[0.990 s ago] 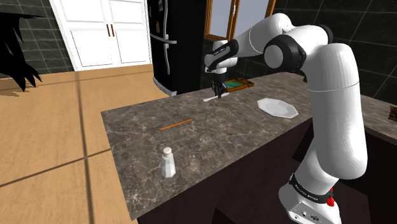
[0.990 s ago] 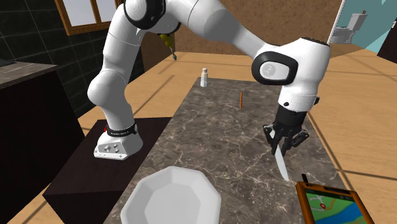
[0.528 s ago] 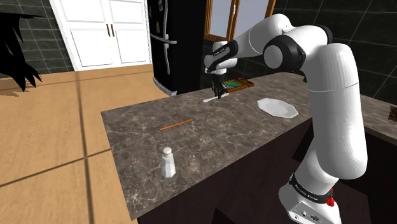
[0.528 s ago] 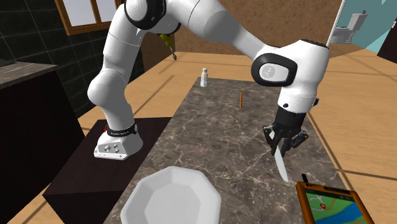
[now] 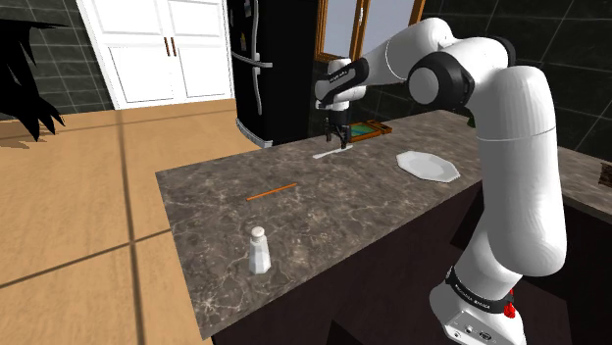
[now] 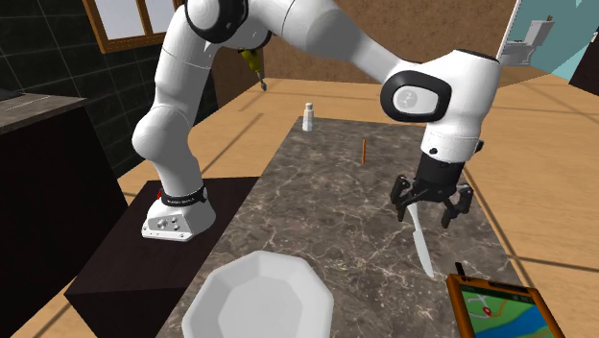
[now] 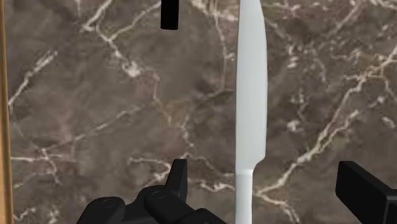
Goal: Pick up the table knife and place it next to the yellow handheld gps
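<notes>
Hovers the hand [image 6: 423, 215], fingers spread and gripping nothing, just above the knife [image 6: 422, 252] lying flat on the table [image 6: 326, 211] just beside the gps [image 6: 499, 312], seemingly because placing is done.

Shoulder and second exterior views face the counter [image 5: 353, 196] [image 6: 326, 221] from opposite ends.

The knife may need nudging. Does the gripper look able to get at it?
Likely yes: the open gripper hangs just above the knife, a finger on each side, nothing between them.
</notes>
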You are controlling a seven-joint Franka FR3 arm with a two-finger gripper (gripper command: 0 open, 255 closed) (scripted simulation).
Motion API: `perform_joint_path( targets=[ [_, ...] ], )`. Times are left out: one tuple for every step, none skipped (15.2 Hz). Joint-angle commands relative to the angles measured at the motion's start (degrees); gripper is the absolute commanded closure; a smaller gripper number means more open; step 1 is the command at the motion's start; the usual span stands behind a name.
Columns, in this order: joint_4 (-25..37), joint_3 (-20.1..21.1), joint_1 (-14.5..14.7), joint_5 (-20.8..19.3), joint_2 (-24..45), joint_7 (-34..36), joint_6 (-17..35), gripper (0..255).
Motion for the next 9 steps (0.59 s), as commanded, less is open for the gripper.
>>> perform_joint_path(
  targets=[
    [1.97, -0.38, 0.21, -0.67, -1.13, 0.36, -3.0, 0],
    [2.89, -0.51, 0.31, -0.94, -1.58, 0.53, -4.32, 0],
    [2.89, -0.51, 0.31, -0.94, -1.58, 0.53, -4.32, 0],
    [2.88, -0.51, 0.31, -0.94, -1.59, 0.53, -4.32, 0],
    [2.89, -0.51, 0.31, -0.94, -1.58, 0.53, -4.32, 0],
    [2.89, -0.51, 0.31, -0.94, -1.58, 0.53, -4.32, 0],
    [2.89, -0.51, 0.31, -0.94, -1.58, 0.53, -4.32, 0],
    [2.89, -0.51, 0.31, -0.94, -1.58, 0.53, -4.32, 0],
    [2.89, -0.51, 0.31, -0.94, -1.58, 0.53, -4.32, 0]
  ],
)
